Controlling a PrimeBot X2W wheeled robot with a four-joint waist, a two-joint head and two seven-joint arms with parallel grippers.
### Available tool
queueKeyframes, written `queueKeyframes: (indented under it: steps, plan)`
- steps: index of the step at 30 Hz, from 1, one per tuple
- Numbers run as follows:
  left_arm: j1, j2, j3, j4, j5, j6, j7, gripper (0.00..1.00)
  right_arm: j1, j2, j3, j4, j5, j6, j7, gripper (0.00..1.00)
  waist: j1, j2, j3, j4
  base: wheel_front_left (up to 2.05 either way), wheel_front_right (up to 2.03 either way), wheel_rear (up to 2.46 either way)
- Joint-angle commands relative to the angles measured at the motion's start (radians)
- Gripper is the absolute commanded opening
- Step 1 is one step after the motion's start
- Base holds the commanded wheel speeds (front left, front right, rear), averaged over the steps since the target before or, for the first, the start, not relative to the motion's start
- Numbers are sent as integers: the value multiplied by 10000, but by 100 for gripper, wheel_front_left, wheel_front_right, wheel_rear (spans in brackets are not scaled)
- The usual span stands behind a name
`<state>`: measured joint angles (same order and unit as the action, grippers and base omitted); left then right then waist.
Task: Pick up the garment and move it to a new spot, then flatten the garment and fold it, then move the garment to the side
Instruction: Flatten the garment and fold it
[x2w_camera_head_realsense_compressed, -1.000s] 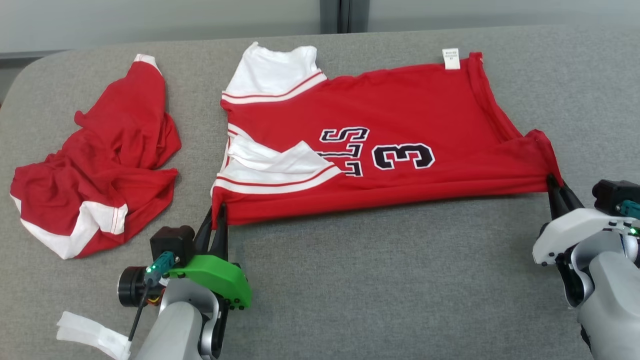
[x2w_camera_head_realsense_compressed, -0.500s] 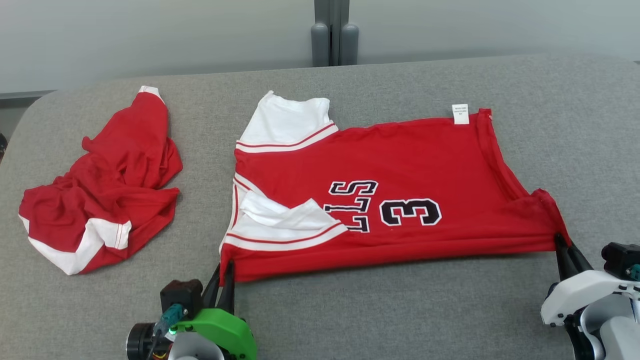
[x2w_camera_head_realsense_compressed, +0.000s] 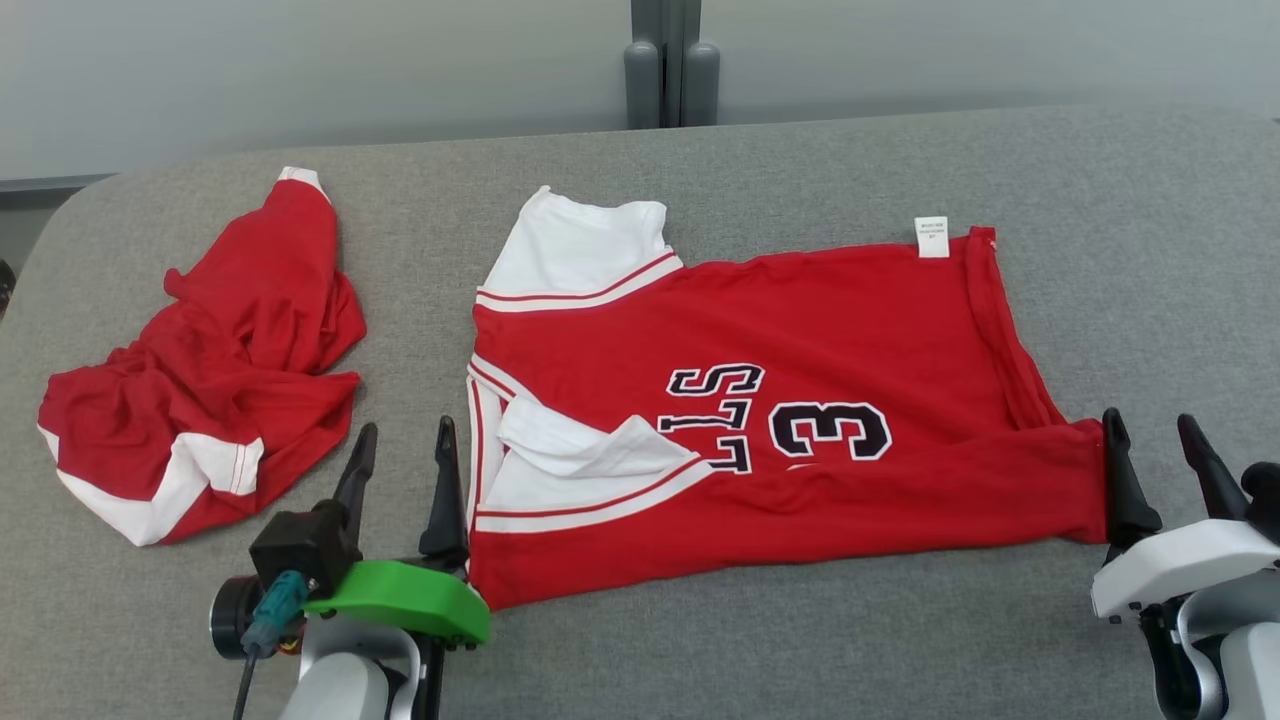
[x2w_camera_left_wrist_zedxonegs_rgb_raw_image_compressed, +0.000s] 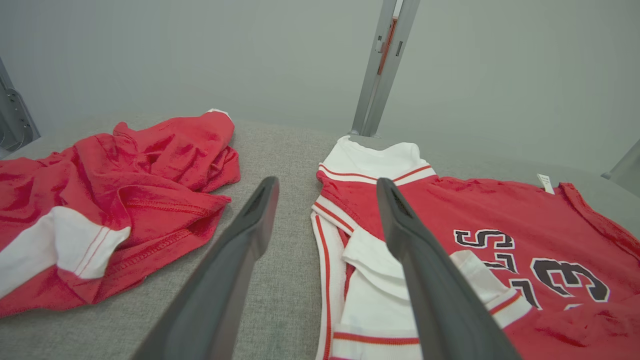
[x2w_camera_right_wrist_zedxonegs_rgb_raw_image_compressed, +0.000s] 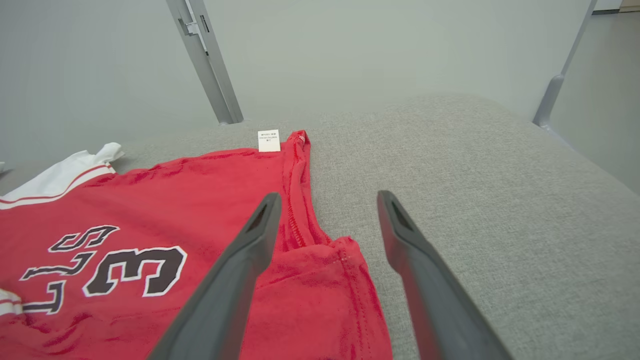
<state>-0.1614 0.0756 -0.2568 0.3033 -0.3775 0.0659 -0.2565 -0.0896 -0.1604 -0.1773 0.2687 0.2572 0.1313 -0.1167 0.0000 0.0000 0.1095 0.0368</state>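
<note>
Crumpled red garment (x2w_camera_head_realsense_compressed: 200, 360) beside flat jersey (x2w_camera_head_realsense_compressed: 800, 330); left fingers (x2w_camera_head_realsense_compressed: 443, 490) and right fingers (x2w_camera_head_realsense_compressed: 1120, 480) wide apart, empty.

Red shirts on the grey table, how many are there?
2. The numbered jersey lies spread out in the middle of the table; the crumpled shirt sits to its left, apart from it. None seems hidden underneath.

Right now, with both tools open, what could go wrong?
The sleeve lies bunched on the jersey; folding now may trap that crease. The left tool and right tool stand close beside the jersey's corners; a finger could snag cloth. The other garment lies near the left tool and could get caught.
</note>
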Motion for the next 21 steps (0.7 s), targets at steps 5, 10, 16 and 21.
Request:
queueKeyframes:
  steps: [5,10,16,21]
  plan:
    - [-330,-66,380,-526,58,-57,-86,100,-252,166,11,-811,-267,-10,-357,100,0,0,152,-143,0,0,0]
    - [-645,-66,561,-627,176,-164,-81,100,-622,320,155,-986,-621,-10,-426,100,0,0,538,-347,0,0,0]
    - [-1844,305,559,-161,139,-542,222,100,-1485,223,764,-1029,-920,-10,-309,100,0,0,1286,-775,0,0,0]
    - [-3624,989,144,427,257,-1318,1663,100,-2613,-133,1391,-1034,-1062,-10,-87,100,0,0,2123,-1222,0,0,0]
